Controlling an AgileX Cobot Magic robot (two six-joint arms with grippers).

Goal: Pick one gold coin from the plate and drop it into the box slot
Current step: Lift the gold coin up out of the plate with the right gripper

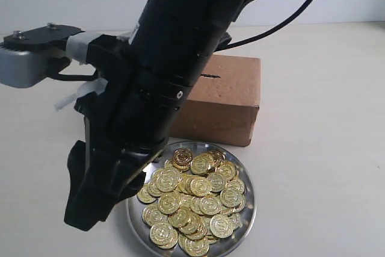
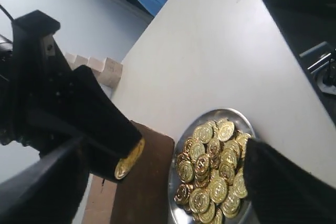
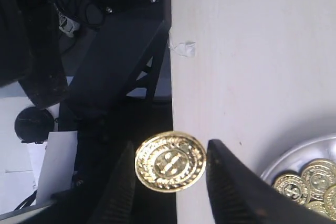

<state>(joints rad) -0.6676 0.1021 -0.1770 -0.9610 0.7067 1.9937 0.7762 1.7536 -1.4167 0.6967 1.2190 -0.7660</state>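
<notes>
The silver plate (image 1: 245, 218), heaped with gold coins (image 1: 198, 200), stands in front of the brown box (image 1: 225, 103); the slot (image 1: 208, 76) shows on the box's top beside the dark arm. My right gripper (image 3: 169, 148) is shut on one gold coin (image 3: 170, 162), held by its edges. In the exterior view the right gripper (image 1: 90, 203) hangs left of the plate and its coin is hidden. From the left wrist view that coin (image 2: 129, 158) shows at a black fingertip in front of the box (image 2: 144, 182). My left gripper (image 2: 168, 161) is wide open, with the plate (image 2: 247, 121) between its fingers.
The right arm (image 1: 174, 58) fills the middle of the exterior view and hides part of the box. A grey wrist block (image 1: 24, 67) sits at the left. A black cable (image 1: 283, 22) trails behind. The table edge (image 3: 172, 77) borders dark framework.
</notes>
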